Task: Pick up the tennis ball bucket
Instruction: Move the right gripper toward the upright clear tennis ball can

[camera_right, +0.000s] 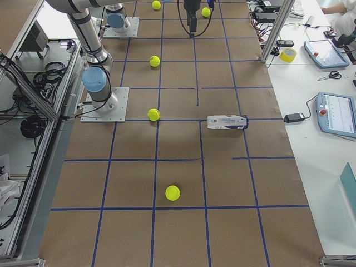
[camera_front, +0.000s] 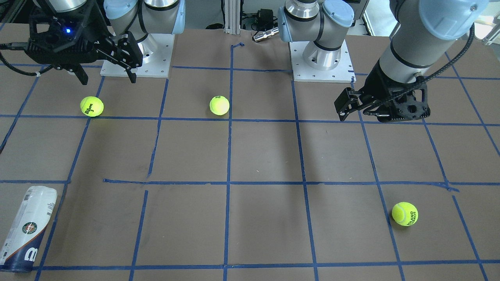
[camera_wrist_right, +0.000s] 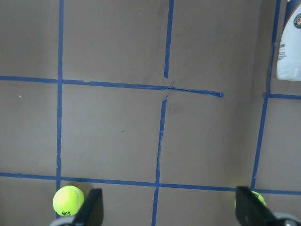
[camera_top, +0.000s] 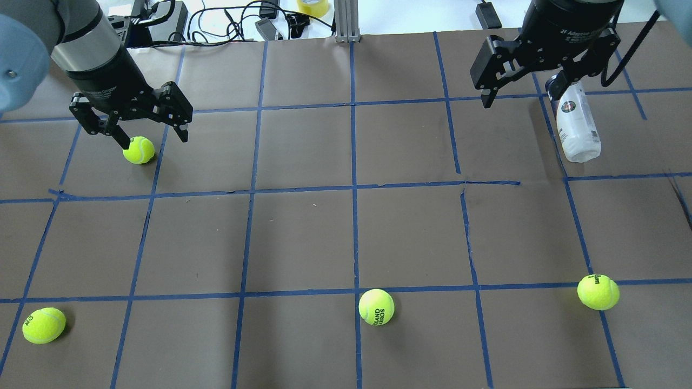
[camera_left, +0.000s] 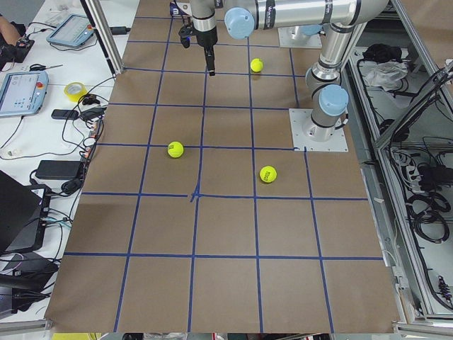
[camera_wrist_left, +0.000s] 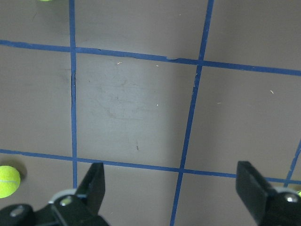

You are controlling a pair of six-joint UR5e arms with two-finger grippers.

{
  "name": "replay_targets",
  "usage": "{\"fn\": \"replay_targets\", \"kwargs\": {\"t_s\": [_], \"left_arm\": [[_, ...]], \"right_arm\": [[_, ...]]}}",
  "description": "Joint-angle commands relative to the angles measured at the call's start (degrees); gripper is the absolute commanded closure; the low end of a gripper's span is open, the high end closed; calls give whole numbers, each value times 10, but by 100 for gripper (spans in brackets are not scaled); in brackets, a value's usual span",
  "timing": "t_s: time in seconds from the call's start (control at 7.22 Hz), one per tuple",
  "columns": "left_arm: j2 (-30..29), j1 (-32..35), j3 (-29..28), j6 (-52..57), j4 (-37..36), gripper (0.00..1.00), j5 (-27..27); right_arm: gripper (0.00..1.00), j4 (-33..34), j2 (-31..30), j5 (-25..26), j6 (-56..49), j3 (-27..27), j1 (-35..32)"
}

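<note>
The tennis ball bucket (camera_top: 578,125) lies on its side near the table's far right edge; it is a clear tube with a white label and a navy band. It also shows in the front view (camera_front: 27,230), the exterior right view (camera_right: 227,122) and at the top right corner of the right wrist view (camera_wrist_right: 291,44). My right gripper (camera_top: 521,89) hangs open and empty above the table, beside the tube's far end; its jaws stand wide apart in its wrist view (camera_wrist_right: 169,209). My left gripper (camera_top: 157,138) is open and empty, hovering at the far left.
Several yellow-green tennis balls lie on the brown, blue-taped table: one under the left gripper (camera_top: 139,150), one at the near left (camera_top: 43,325), one at the near centre (camera_top: 377,307), one at the near right (camera_top: 598,292). Cables and devices lie beyond the far edge.
</note>
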State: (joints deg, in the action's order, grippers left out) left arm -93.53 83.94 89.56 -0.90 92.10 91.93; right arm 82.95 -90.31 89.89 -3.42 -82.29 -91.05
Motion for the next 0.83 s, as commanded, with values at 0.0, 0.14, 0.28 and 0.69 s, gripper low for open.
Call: {"fn": "replay_targets", "kwargs": {"t_s": [0.0,0.14,0.28,0.69], "left_arm": [[0,0,0,0,0,0,1],[0,0,0,0,0,0,1],[-1,0,0,0,0,0,1],[-1,0,0,0,-1,0,0]], "right_arm": [[0,-2,0,-2,2,-1,0],[0,-5,0,6,0,-1,0],[0,-1,4,5,1,-2,6],[0,24,12,2,3,3,19]]}}
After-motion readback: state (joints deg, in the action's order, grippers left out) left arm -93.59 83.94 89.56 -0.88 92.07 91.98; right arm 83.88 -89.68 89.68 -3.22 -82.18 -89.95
